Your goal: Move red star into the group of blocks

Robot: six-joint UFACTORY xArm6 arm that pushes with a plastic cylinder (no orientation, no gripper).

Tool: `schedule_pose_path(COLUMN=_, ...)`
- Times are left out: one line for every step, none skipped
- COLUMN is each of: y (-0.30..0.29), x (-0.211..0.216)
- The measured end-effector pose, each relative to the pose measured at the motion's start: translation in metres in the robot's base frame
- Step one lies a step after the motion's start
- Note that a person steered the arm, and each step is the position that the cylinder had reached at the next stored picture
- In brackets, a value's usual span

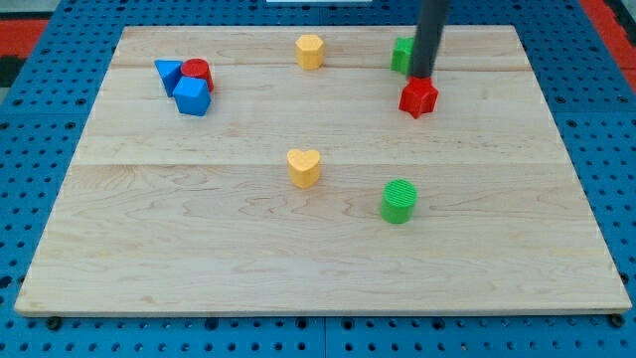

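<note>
Near the view's top right, my tip (pixel 421 77) is resting on the board (pixel 298 249) just above the red star (pixel 419 97), touching or almost touching its upper edge; it is a bare rod, so it is grasping nothing and can only shove. The rod is partly covering a green block (pixel 400 54) behind it, whose shape I cannot make out. Standing on the star's far side like this looks poorly suited to the job, since the group is sitting well apart at the view's upper left: a blue triangle (pixel 168 72), a red cylinder (pixel 198 72) and a blue cube (pixel 192 96) packed together. Pushing leftward would probably call for contact on the star's right face. Lying between, a yellow hexagonal block (pixel 310 50) is sitting near the top edge, while a yellow heart (pixel 304 167) and a green cylinder (pixel 398 201) are sitting lower down, clear of a straight leftward path.
</note>
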State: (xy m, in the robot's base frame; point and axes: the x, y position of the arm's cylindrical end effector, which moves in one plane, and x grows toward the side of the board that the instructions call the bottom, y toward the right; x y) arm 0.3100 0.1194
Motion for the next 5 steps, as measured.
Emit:
schedule_pose_path(y=0.025, x=0.013)
schedule_pose_path(y=0.072, x=0.038)
schedule_pose_path(y=0.072, x=0.071)
schedule_pose_path(y=0.012, x=0.066)
schedule_pose_path(y=-0.045, x=0.036)
